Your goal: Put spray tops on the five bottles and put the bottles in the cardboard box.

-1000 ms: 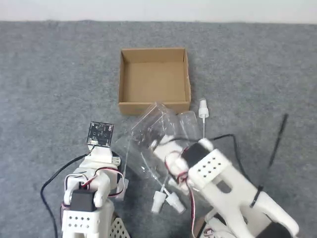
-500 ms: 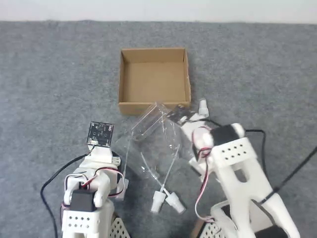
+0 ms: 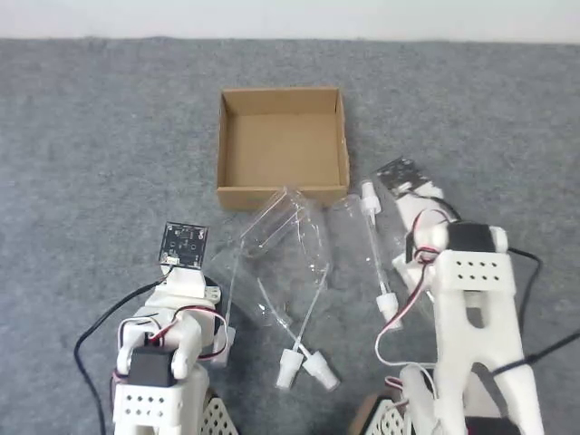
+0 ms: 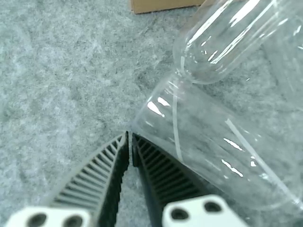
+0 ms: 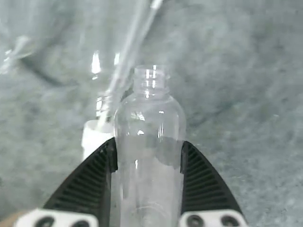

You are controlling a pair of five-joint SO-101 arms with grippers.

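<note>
My right gripper (image 5: 147, 147) is shut on a clear bottle (image 5: 147, 127) with an open neck, held just over the carpet. A white spray top (image 5: 93, 135) with a long tube lies beside it. In the high view the right arm (image 3: 467, 272) stands right of the bottle pile (image 3: 281, 245), and the cardboard box (image 3: 220, 149) sits open behind the pile. My left gripper (image 4: 129, 138) is shut with nothing in it, its tips touching the base of a lying clear bottle (image 4: 208, 151). More spray tops (image 3: 304, 367) lie near the front.
A spray top (image 3: 370, 197) lies right of the box's front corner, another (image 3: 388, 306) nearer the right arm. A second clear bottle (image 4: 232, 33) lies across the first. Grey carpet (image 3: 100, 154) spreads left of the box. The left arm (image 3: 168, 340) sits at the front left.
The right arm has swung from over the bottle pile out to the right. The left arm has stayed put.
</note>
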